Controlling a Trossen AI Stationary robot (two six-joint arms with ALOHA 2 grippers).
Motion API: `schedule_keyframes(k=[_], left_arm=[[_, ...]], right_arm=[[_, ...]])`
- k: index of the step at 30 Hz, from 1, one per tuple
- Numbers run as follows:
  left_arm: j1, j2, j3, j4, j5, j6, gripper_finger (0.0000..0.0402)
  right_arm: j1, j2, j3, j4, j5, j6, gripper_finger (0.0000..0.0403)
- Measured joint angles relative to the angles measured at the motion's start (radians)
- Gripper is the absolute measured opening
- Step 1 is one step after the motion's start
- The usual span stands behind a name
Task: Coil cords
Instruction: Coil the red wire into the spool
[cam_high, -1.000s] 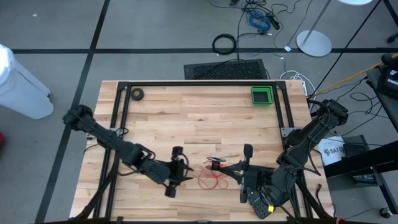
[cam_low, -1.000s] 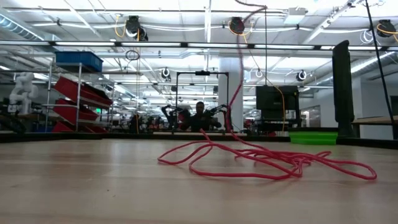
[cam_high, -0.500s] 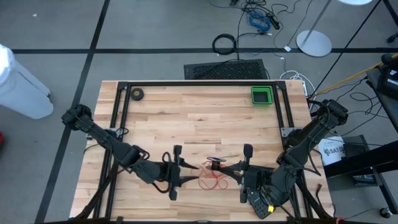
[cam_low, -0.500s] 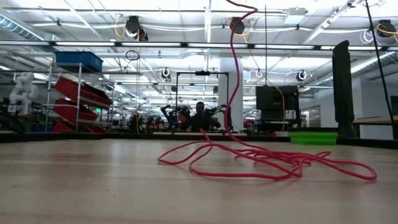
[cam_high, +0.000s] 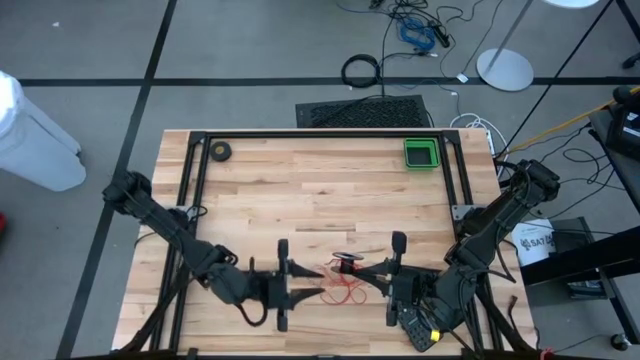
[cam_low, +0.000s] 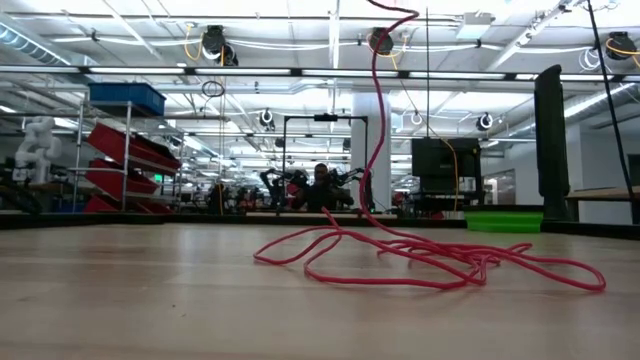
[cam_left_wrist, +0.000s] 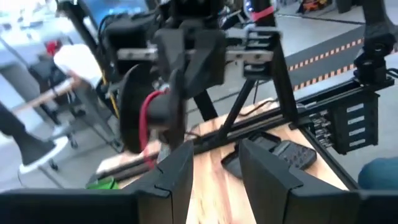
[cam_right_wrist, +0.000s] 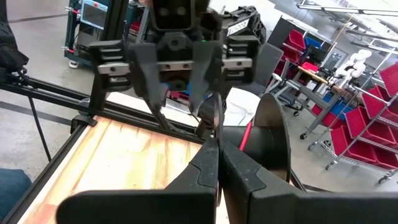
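The white item (cam_high: 535, 243) beside the table shows partly legible letters "SAT".

Even, bright light is thrown from ceiling strip lamps (cam_low: 120, 68), seen across the top of the low view. Only faint, soft shadows are cast on the tabletop (cam_high: 320, 190). In the left wrist view, the upper centre is smeared by motion blur. In both wrist views, the near fingers (cam_right_wrist: 211, 168) are rendered soft.
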Motion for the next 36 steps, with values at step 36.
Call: schedule_keyframes(k=[36], left_arm=[[-0.024,0.087,0.0,0.259,-0.147,0.231,0.0137]], right_arm=[[0.0,0.0,0.0,-0.018,-0.065,0.004,0.0]])
